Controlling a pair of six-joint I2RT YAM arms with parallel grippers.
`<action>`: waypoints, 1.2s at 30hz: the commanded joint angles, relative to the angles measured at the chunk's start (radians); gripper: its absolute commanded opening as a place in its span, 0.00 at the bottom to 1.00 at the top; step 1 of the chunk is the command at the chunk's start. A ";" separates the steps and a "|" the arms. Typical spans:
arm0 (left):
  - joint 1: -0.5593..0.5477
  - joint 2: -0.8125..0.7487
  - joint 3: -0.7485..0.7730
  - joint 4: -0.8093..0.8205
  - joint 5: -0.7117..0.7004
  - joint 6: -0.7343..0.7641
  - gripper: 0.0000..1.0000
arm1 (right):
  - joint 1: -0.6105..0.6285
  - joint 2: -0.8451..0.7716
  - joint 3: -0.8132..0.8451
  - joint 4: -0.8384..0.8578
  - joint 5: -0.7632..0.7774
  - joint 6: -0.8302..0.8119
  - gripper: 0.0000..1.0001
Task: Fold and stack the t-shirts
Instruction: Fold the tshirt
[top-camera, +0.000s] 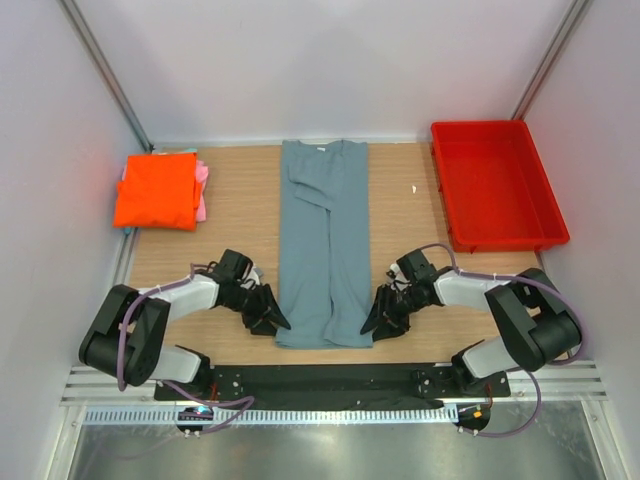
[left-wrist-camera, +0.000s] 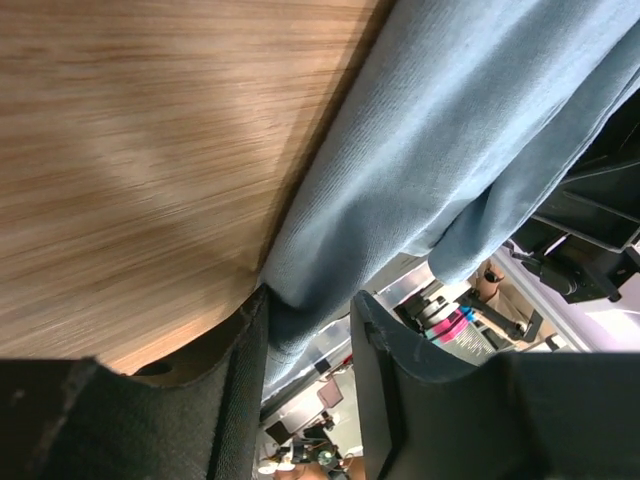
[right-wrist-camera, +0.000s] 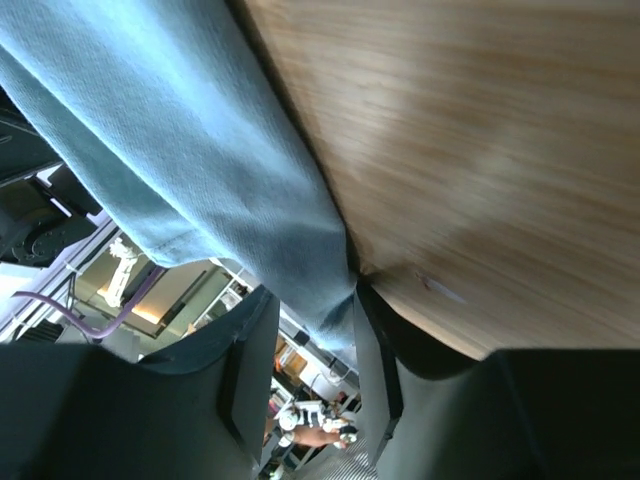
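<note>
Grey-blue t-shirt (top-camera: 322, 240), a long strip down mid table (top-camera: 240, 200), is soft, light, floppy, so we take its near hem corners, where left tool (top-camera: 273, 321) and right tool (top-camera: 374, 321) sit half-closed around cloth, pinch unconfirmed.

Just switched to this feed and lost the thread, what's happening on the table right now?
Both arms are working the grey-blue t-shirt, which lies folded into a long strip down the middle of the table. The left gripper and right gripper each straddle a near hem corner, with cloth between the fingers but gaps showing, so not clamped yet. An orange t-shirt sits folded on a pink one at the far left. The red bin is at the far right.
</note>
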 joint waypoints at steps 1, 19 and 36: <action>-0.010 0.003 0.001 0.043 0.036 -0.023 0.38 | 0.028 0.031 -0.007 0.024 0.019 0.034 0.42; 0.034 -0.047 0.159 0.032 0.077 0.046 0.00 | -0.090 -0.085 0.164 -0.057 0.016 -0.128 0.02; 0.163 0.342 0.714 0.007 0.082 0.207 0.00 | -0.273 0.220 0.656 0.035 0.030 -0.279 0.02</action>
